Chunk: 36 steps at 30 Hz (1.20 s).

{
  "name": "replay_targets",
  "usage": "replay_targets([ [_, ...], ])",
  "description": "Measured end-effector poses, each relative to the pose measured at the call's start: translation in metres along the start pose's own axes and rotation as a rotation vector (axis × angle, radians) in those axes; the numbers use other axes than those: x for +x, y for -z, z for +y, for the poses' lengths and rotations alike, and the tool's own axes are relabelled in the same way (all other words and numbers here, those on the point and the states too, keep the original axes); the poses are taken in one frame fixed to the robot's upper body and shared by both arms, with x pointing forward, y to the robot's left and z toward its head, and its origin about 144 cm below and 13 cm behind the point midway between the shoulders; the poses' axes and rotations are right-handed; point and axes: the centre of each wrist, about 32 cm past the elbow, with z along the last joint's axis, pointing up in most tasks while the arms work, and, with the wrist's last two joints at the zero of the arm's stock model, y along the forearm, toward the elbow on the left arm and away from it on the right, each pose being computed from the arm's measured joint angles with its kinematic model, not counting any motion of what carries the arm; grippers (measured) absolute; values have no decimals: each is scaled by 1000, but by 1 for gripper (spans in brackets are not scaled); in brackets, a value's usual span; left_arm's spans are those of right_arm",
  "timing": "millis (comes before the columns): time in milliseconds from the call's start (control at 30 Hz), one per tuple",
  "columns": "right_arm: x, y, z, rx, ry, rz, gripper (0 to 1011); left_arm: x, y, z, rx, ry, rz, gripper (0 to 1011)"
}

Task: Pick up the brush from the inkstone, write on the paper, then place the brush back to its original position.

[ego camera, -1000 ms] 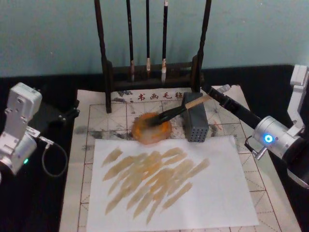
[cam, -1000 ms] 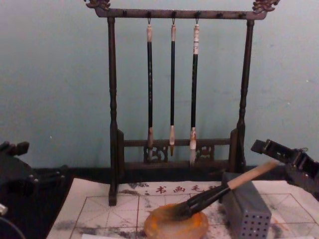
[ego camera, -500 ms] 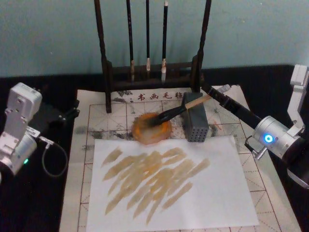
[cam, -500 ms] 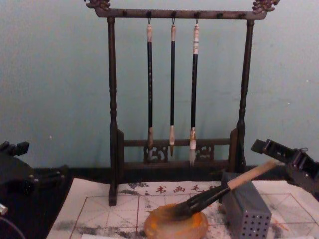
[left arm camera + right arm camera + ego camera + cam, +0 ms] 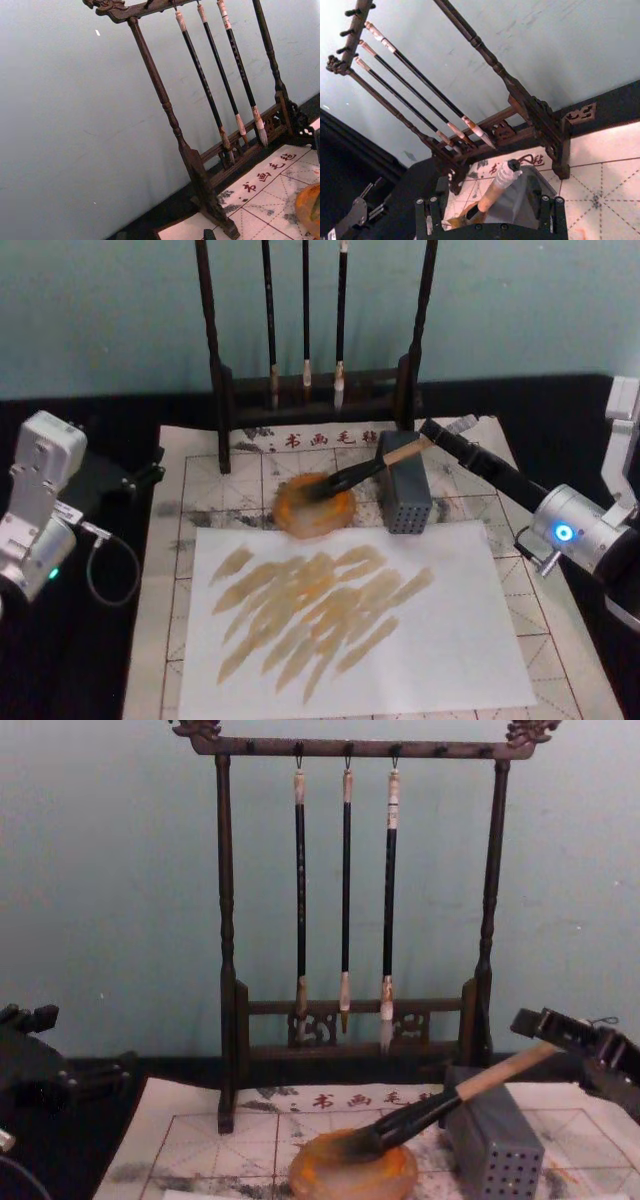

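The brush (image 5: pixel 365 469) lies slanted, its dark tip in the orange-brown inkstone (image 5: pixel 314 507) and its pale handle propped on a grey perforated box (image 5: pixel 403 495). In the chest view the brush (image 5: pixel 450 1100) rises from the inkstone (image 5: pixel 352 1172) toward my right gripper (image 5: pixel 548 1024). That right gripper (image 5: pixel 433 430) sits just in front of the handle's white-wrapped end, open and apart from it. In the right wrist view its two fingers stand wide either side of the brush end (image 5: pixel 504 176). The gridded paper (image 5: pixel 205 480) lies under everything. My left gripper (image 5: pixel 140 476) stays parked at the left.
A plain white sheet (image 5: pixel 440 640) with tan brush strokes covers the near part of the gridded paper. A dark wooden rack (image 5: pixel 218 370) with three thin hanging brushes (image 5: pixel 346 900) stands behind the inkstone. A cable (image 5: pixel 100 570) loops beside the left arm.
My right arm has drawn back slightly to the right, away from the brush's end. The brush, the inkstone and the left arm have not moved.
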Motion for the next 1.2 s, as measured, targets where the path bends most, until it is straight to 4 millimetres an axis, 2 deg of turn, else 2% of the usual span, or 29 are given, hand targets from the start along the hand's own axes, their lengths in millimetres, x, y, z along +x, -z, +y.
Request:
replay_targets([
  [300,-2,0,-14,-14,15,-90,1002,0,0,0,0,0,0,1001],
  [733,-7,3,-33,-52,75,-385,1002,0,0,0,0,0,0,1001],
  [1200,8,12,-31,-12,216,-562,1003,0,0,0,0,0,0,1001],
])
